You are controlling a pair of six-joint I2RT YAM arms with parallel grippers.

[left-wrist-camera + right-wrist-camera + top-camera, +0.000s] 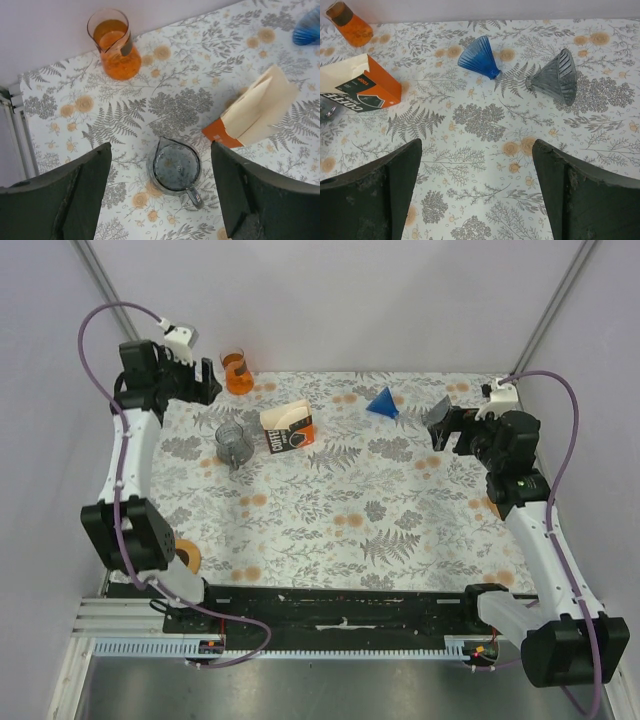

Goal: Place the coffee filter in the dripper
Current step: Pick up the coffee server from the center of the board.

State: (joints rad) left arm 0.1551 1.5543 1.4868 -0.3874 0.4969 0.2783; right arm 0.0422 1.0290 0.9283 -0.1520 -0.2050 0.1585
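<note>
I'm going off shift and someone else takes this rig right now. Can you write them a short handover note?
Left gripper: open, empty, over the grey pitcher.
Right gripper: open, empty, facing the drippers.
Filters stick out of the orange box beside the pitcher.
Blue dripper and grey dripper lie on their sides, both empty.
Done: nothing yet.
Left: pull a filter and seat it in a dripper, probably after righting one.

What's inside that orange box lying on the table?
Cream paper coffee filters stick out of the open end of the orange box. How many more sit deeper inside cannot be seen, because the cardboard walls cover them.
</note>
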